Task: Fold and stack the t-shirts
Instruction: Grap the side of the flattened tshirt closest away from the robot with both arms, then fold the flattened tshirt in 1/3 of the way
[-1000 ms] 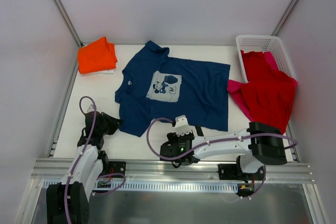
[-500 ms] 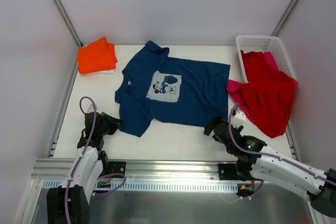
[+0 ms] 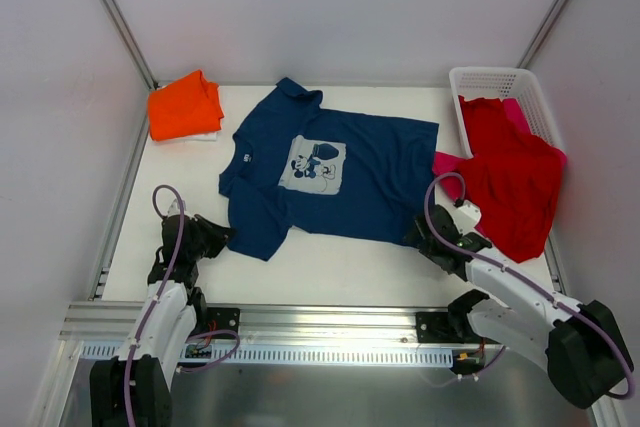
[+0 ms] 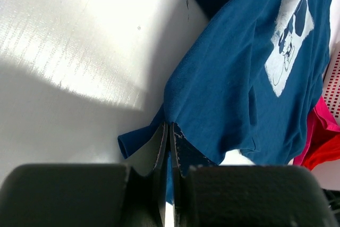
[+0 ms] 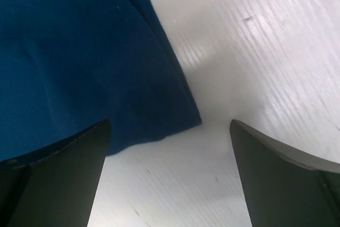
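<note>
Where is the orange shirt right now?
In the top view, the orange shirt lies folded in the far left corner of the table, just left of the spread-out blue shirt.

Bright, even light throughout; glare streaks the white table (image 4: 64,41) in both wrist views, foreground blurred

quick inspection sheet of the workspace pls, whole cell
surface: white table, no spills seen
job's things: navy t-shirt spread flat, print up; orange t-shirt folded at far left; red t-shirt and pink t-shirt spilling over the basket's edge
clutter: white basket at far right
grippers: left gripper shut on the navy t-shirt's near-left edge; right gripper open over its near-right corner
cables: purple cable looped on the left arm, another on the right
surroundings: pale walls, metal rail in front
</note>
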